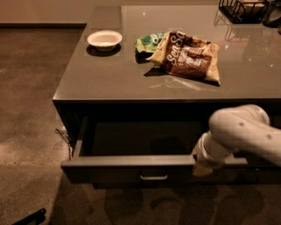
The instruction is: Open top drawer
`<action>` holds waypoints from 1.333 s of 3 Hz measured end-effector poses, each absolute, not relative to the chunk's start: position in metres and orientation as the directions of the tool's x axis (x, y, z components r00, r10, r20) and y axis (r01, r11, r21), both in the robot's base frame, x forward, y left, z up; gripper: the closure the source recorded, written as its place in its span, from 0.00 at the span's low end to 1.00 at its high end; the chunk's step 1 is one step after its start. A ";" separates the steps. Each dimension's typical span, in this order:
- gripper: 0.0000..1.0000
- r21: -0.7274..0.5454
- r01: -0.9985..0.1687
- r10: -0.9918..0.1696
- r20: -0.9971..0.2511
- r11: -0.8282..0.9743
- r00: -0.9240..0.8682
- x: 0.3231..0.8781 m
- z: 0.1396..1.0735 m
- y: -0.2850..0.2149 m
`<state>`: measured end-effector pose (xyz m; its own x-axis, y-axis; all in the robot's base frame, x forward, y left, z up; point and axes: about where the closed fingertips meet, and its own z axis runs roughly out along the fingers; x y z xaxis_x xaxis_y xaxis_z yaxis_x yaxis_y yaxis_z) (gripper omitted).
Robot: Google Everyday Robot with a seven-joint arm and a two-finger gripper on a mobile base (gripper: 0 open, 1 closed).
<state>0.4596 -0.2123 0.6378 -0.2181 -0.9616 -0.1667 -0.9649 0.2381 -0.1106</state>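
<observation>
Okay, from my seat the top drawer [131, 173] stands open in the lower middle of the frame. Its front is well out from the cabinet body, and I can see down onto its dark inner floor. The small metal pull [153, 177] sits at the centre of the front, and nothing touches it.

My claw [202, 167] is right of the pull, at the lower right of the frame. It rests on the upper edge of the drawer front, with its pale yellowish tip hanging just over the outer face. Whether the claw is clenched on that edge or released, I cannot tell, because the white wrist covers most of it. The arm [239, 134] comes in from the right edge of the frame and crosses over the right end of the drawer opening.

Above the drawer, the glossy grey surface [118, 79] fills the upper half of the frame. A white bowl [104, 39] stands at upper left. A brown snack bag [189, 55] lies flat near the centre, and a green packet [149, 42] is tucked against its left end, partly beneath it. A black wire basket [241, 9] is at the upper right corner, cut off by the frame.

The brown floor [30, 110] fills the left side of the frame. A thin tangle of wire [63, 136] hangs at the cabinet's left corner, just beside the drawer's side.
</observation>
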 end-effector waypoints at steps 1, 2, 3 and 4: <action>1.00 -0.115 -0.963 -0.959 -0.174 0.245 -0.224 0.450 0.639 -0.211; 0.98 -0.115 -0.963 -0.959 -0.173 0.245 -0.223 0.448 0.639 -0.210; 0.75 -0.116 -0.963 -0.960 -0.172 0.244 -0.222 0.447 0.640 -0.210; 0.44 -0.117 -0.963 -0.960 -0.171 0.243 -0.221 0.447 0.641 -0.210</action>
